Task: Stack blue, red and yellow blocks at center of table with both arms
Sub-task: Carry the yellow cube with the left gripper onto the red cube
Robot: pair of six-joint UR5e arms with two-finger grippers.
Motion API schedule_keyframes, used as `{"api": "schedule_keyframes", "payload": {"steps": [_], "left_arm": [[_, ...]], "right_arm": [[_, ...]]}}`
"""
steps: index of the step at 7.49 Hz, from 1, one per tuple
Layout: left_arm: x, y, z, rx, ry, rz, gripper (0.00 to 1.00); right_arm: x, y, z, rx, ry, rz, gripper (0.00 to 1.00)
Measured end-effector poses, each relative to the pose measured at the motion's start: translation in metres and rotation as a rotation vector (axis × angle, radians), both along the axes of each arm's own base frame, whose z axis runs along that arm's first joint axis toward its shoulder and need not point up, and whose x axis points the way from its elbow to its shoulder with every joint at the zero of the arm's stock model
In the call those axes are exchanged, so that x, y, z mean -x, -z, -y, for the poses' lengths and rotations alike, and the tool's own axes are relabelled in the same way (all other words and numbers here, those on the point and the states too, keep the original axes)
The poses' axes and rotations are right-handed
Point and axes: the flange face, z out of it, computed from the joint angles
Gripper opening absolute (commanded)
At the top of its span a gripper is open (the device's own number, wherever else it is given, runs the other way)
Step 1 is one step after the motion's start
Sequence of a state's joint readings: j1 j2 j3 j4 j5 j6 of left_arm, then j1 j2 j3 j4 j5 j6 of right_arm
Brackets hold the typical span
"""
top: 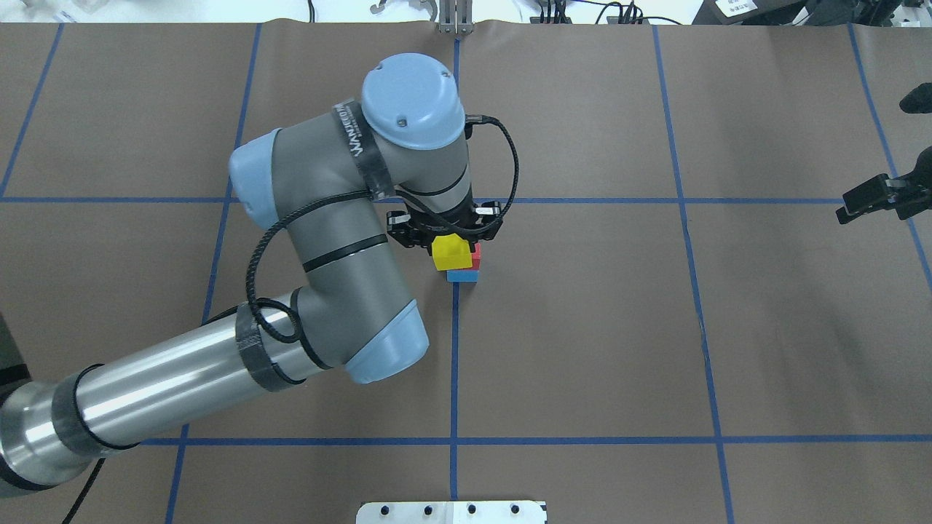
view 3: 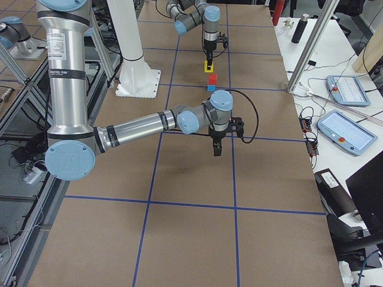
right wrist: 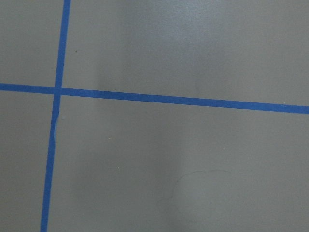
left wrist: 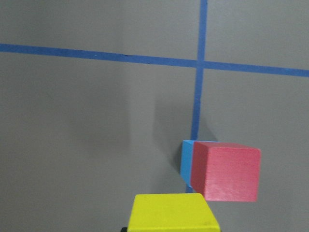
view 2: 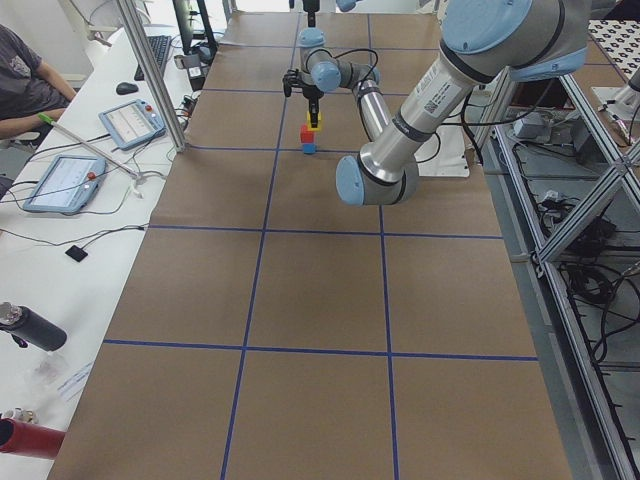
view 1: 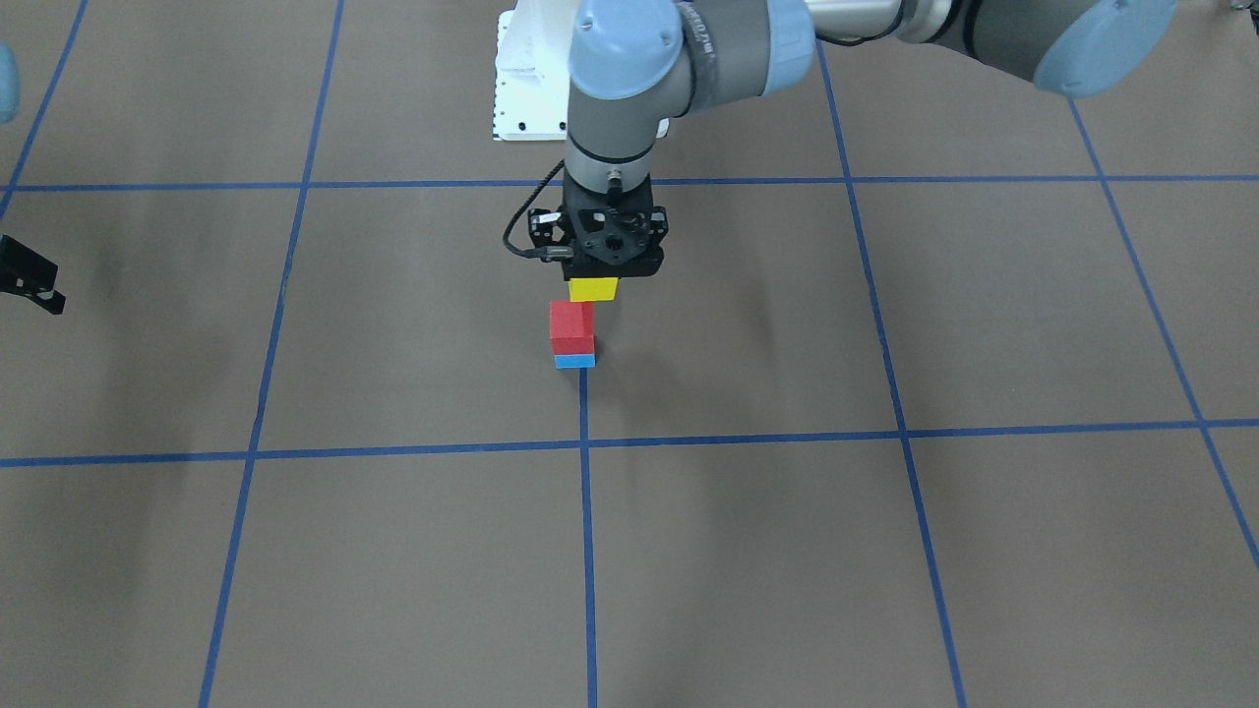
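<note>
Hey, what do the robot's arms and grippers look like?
The left arm and right arm have silver tubes, grey joints and light blue caps. A black cable loops along the left one. The left gripper and right gripper are black.

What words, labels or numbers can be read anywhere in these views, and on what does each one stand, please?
No text can be quoted with confidence.
Left arm's black band: white lettering, too blurred to read.
Right arm's black band: white print, too small to read.
Tablet screen on the side bench: content too small to read.
Yellow block, red block, blue block: no markings visible.
</note>
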State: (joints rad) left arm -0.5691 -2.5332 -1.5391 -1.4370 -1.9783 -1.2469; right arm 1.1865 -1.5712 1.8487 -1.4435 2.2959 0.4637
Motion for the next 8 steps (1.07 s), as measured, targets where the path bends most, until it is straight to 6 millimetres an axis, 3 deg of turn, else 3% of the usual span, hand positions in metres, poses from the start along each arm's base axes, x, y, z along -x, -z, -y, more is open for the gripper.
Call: {"api": "schedule_keyframes", "payload": {"steps": [1,3,8], "left_arm": [[-0.012,0.009,0.006,0.008,-0.001,0.016,0.0],[-0.024,0.008,0.013,0.015,-0.005,0.039,0.0],[-0.026,0.001,0.021,-0.006,0.0,0.063,0.0]], "right_arm": [[-0.001,-0.002,0.0,0.0,0.001,-0.002,1.0],[-0.001,-0.003,0.0,0.001,0.0,-0.003,1.0],[-0.002,-0.003,-0.001,0.002,-0.001,-0.003,1.0]]}}
